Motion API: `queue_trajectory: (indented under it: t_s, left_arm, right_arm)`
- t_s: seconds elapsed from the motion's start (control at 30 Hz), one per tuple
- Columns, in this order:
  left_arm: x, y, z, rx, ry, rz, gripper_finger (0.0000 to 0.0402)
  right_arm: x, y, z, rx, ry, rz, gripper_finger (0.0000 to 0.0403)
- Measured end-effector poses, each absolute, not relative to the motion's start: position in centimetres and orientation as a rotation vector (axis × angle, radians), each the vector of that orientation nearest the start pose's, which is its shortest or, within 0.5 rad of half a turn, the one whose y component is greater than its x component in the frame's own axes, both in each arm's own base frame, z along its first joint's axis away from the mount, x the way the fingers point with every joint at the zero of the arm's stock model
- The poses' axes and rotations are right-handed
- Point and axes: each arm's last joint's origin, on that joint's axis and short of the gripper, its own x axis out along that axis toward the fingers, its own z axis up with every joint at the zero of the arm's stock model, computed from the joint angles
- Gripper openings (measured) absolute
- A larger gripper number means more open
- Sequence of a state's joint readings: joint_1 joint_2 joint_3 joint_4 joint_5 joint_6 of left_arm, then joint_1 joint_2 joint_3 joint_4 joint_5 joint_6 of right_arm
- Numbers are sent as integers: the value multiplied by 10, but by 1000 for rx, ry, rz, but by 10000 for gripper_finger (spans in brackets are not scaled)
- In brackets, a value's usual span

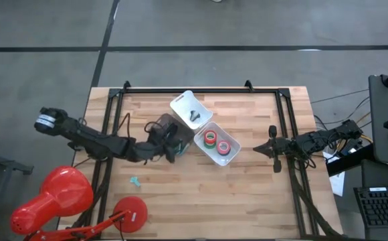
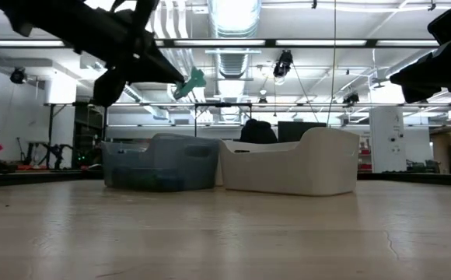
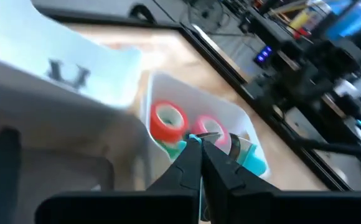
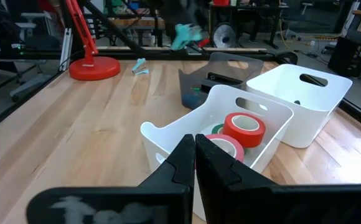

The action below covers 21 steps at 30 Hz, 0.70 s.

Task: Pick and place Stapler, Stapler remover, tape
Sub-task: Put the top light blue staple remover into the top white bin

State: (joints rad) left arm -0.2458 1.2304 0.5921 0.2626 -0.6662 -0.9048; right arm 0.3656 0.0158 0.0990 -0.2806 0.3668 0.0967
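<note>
My left gripper (image 1: 170, 146) (image 3: 196, 142) hangs above the dark grey bin (image 1: 166, 129) (image 2: 159, 162), shut on a small teal staple remover (image 2: 190, 82) (image 4: 183, 34). Another teal remover (image 1: 135, 181) (image 4: 140, 67) lies flat on the table beyond the lamp's base. Red tape (image 4: 244, 127) (image 3: 167, 119), pink tape (image 4: 224, 148) and a green roll (image 1: 209, 142) lie in the right white bin (image 1: 229, 155). A black elongated thing (image 4: 225, 78), the stapler as far as I can tell, lies in the dark bin. My right gripper (image 1: 274, 148) (image 4: 194, 146) waits shut, right of the tape bin. My left gripper pinches the teal staple remover (image 3: 192, 138) between the free ends of its two fingers. The fingers slant down from the table's left. The remover sticks out past the fingertips (image 2: 171, 78) and is lifted clear, well above the dark bin's rim.
A second white bin (image 1: 180, 106) at the far side holds small dark items (image 1: 194, 115). A red desk lamp (image 1: 60, 197) with a round base (image 1: 132, 213) stands at the near left corner. Bare wood lies at the near side (image 1: 207, 201).
</note>
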Motion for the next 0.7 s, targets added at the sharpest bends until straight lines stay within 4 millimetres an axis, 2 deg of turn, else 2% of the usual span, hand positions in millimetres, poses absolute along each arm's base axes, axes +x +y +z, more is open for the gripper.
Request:
queue_trajectory:
  t_s: [0.23,0.43,0.7]
  left_arm:
    - [251,-6,227,-657,89,658,3]
    - [253,30,223,-693,93,718,6]
    - [258,57,218,-710,64,767,7]
  right_arm:
    - [86,22,169,26,184,-10,8]
    - [86,22,169,26,184,-10,8]
    - [86,22,169,26,184,-10,8]
